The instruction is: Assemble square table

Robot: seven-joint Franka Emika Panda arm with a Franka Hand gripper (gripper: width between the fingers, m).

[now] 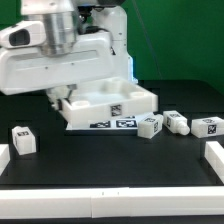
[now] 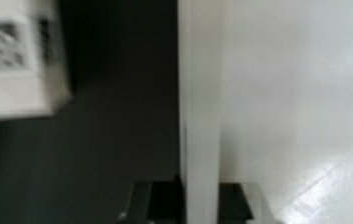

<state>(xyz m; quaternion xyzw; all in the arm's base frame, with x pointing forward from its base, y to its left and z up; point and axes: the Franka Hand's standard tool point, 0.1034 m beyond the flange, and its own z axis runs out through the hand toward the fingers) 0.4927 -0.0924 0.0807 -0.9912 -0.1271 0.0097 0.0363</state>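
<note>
Tabletop slab (image 1: 105, 100) is held above the table in the exterior view, tags showing along its near edge.

Gripper (image 2: 194, 203) is clenched on the slab's thin upright rim. The wrist view shows this, with dark fingers (image 2: 152, 203) either side of the white wall. In the exterior view the jaws show, blurred, just under the arm (image 1: 60, 55).

Exterior view only:
- At 4 o'clock of the slab, a row apart from it: first leg (image 1: 150, 125), second leg (image 1: 176, 122), third leg (image 1: 208, 126).
- Fourth leg (image 1: 22, 138) sits alone at 8 o'clock.

Wrist view: one tagged leg (image 2: 16, 65) near the rim, not touching. Cannot tell which leg it is.
</note>
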